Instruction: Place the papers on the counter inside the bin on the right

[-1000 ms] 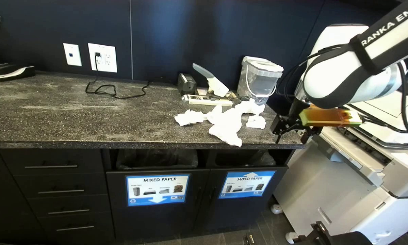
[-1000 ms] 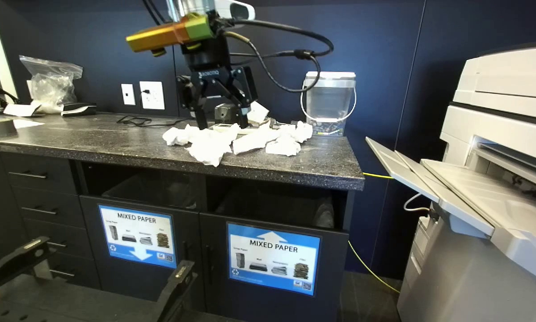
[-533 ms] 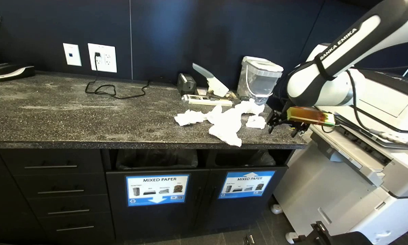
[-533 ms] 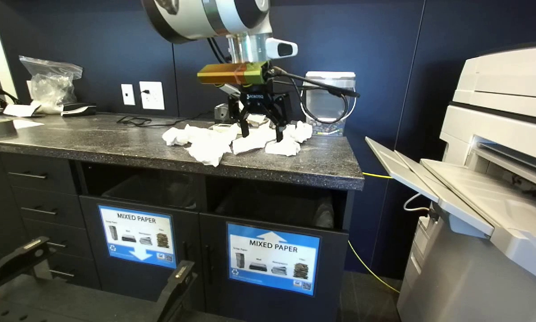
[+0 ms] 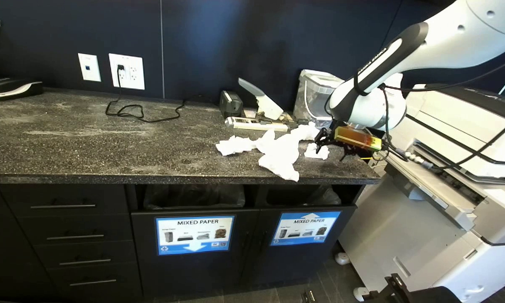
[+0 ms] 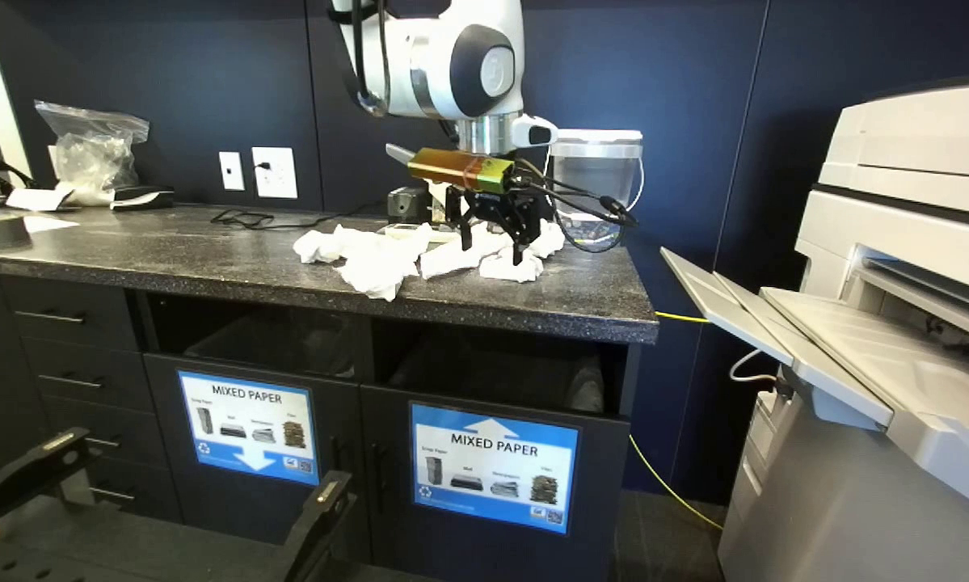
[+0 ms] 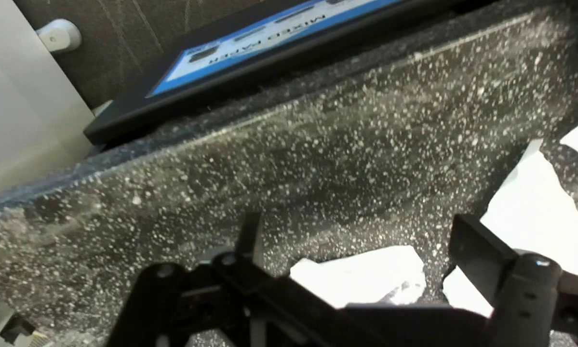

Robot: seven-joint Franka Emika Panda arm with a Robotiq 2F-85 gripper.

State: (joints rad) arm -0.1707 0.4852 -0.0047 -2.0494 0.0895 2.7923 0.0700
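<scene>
Crumpled white papers (image 5: pixel 281 155) lie near the right end of the speckled dark counter (image 6: pixel 233 257), in a loose cluster. Nearest the counter's end is a small scrap of paper (image 6: pixel 507 267). My gripper (image 7: pixel 358 229) is open just above this scrap, which shows between and below the fingers in the wrist view, with nothing gripped. A larger paper (image 7: pixel 539 212) lies beyond the right-hand finger. In both exterior views the gripper (image 6: pixel 492 254) points down over the scrap; contact cannot be told. Under the counter's right end is the bin (image 6: pixel 492 368), a dark slot above a blue-edged label.
A similar slot (image 6: pixel 270 331) opens beside the bin. Behind the papers stand a translucent tub (image 6: pixel 597 174), a large stapler (image 5: pixel 265 105) and a small black box (image 5: pixel 231 104). A printer (image 5: pixel 416 219) stands past the counter's end.
My gripper has come down toward the small scrap, moving left in one exterior view and right in the other. It stays open, and the papers have not moved.
</scene>
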